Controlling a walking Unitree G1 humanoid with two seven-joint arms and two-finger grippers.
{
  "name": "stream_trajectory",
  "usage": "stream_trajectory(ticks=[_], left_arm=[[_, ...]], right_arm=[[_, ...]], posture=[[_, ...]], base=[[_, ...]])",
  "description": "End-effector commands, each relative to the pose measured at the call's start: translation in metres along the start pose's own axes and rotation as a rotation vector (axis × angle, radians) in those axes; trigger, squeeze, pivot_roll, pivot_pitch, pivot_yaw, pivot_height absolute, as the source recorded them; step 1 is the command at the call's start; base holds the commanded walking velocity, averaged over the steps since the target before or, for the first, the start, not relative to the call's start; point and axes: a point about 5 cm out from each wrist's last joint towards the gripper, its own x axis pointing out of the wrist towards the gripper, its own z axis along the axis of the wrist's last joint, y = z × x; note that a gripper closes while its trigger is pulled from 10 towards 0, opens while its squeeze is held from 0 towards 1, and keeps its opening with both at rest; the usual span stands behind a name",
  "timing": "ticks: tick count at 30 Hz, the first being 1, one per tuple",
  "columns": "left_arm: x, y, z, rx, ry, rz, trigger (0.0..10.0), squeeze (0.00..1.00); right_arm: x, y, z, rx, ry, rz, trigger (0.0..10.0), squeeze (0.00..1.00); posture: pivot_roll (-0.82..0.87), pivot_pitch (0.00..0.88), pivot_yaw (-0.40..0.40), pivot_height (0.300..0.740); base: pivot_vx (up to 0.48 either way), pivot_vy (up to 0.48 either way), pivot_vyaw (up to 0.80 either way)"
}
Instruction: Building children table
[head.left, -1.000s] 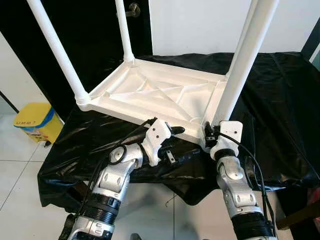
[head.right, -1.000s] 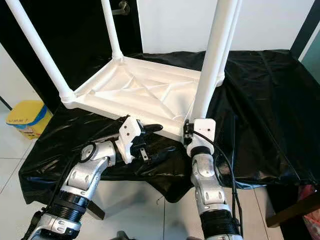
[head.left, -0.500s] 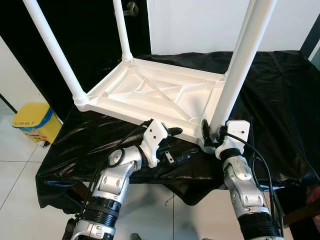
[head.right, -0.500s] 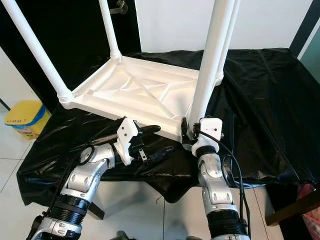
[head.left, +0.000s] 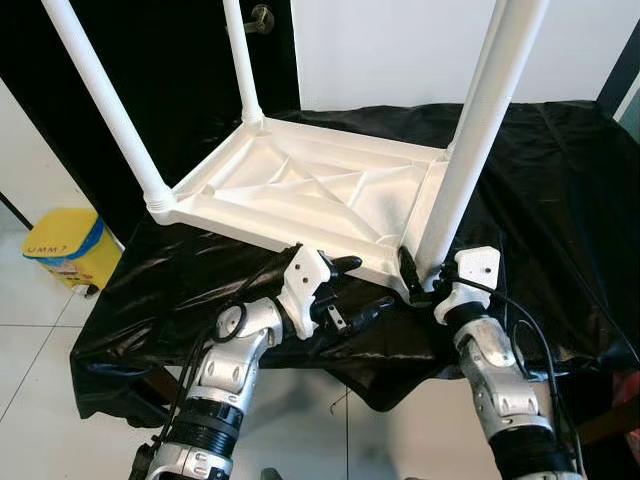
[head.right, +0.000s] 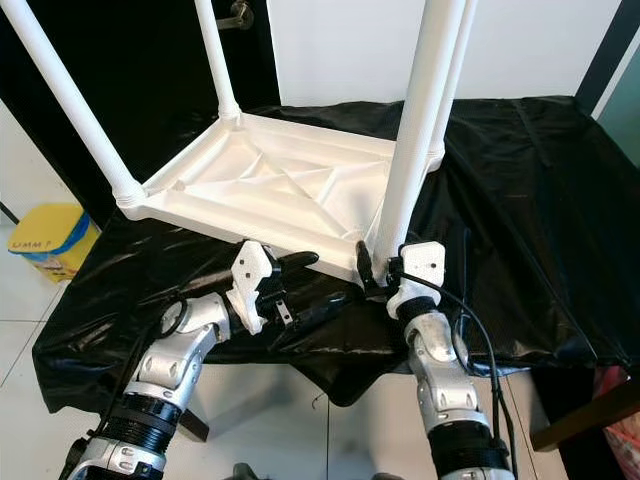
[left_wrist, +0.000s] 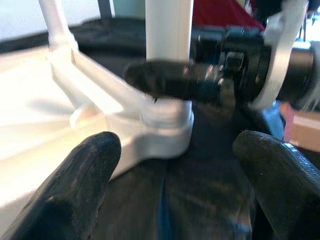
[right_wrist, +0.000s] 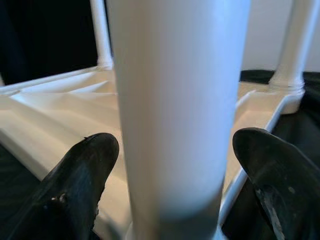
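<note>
Black sheeting (head.left: 560, 170) is draping the table, with the upturned white children table (head.left: 320, 190) lying at frame centre. Lower left, the left end effector (head.left: 362, 285) is hovering open beside its near edge; lower centre-right, the right end effector (head.right: 372, 272) is straddling the near leg (head.left: 470, 150), fingers spread.

Room bright, light even from above. Black cloth (head.left: 560, 190) gives soft glare on folds. White table (head.left: 320, 185) nearly overexposed, shadows faint. Eye views sharp. Left wrist view blurred, fingers (left_wrist: 75, 185) out of focus. Right wrist view: near leg (right_wrist: 175, 110) soft.
</note>
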Motion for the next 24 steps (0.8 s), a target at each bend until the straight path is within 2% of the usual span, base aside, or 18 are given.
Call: stream_trajectory(ticks=[1, 10, 14, 19, 20, 21, 22, 24], left_arm=[[0.0, 0.005, -0.001, 0.024, 0.012, 0.083, 10.0, 0.0], [0.005, 0.0, 0.002, 0.049, 0.009, 0.008, 10.0, 0.0], [0.007, -0.001, 0.004, 0.055, 0.005, -0.026, 10.0, 0.0], [0.014, -0.008, 0.016, 0.057, -0.04, -0.08, 10.0, 0.0], [0.016, -0.01, 0.018, 0.059, -0.046, -0.088, 10.0, 0.0], [0.017, -0.011, 0.019, 0.06, -0.049, -0.092, 10.0, 0.0], [0.018, -0.012, 0.02, 0.063, -0.052, -0.095, 10.0, 0.0], [0.019, -0.015, 0.021, 0.062, -0.059, -0.102, 10.0, 0.0]], right_arm=[[-0.003, 0.003, -0.008, -0.001, 0.02, 0.06, 10.0, 0.0], [0.0, -0.001, -0.008, -0.042, 0.038, 0.189, 10.0, 0.0], [0.007, -0.009, -0.005, -0.072, 0.042, 0.238, 10.0, 0.0], [0.017, -0.02, -0.001, -0.114, 0.055, 0.279, 10.0, 0.0], [0.019, -0.022, -0.001, -0.12, 0.059, 0.286, 8.5, 0.0], [0.02, -0.023, -0.001, -0.123, 0.062, 0.29, 8.5, 0.0], [0.021, -0.024, -0.001, -0.131, 0.067, 0.298, 0.0, 0.0], [0.022, -0.026, -0.003, -0.144, 0.08, 0.306, 0.0, 0.0]], posture=[[-0.18, 0.0, 0.047, 0.74], [-0.18, 0.0, 0.046, 0.74], [-0.18, 0.0, 0.046, 0.74], [-0.16, 0.0, 0.022, 0.74], [-0.15, 0.0, 0.012, 0.74], [-0.15, 0.0, 0.011, 0.74], [-0.14, 0.0, 0.005, 0.74], [-0.13, 0.0, -0.002, 0.74]], base=[[0.0, 0.0, 0.0], [0.0, 0.0, 0.0], [0.0, 0.0, 0.0], [0.0, 0.0, 0.0], [0.0, 0.0, 0.0], [0.0, 0.0, 0.0], [0.0, 0.0, 0.0], [0.0, 0.0, 0.0]])
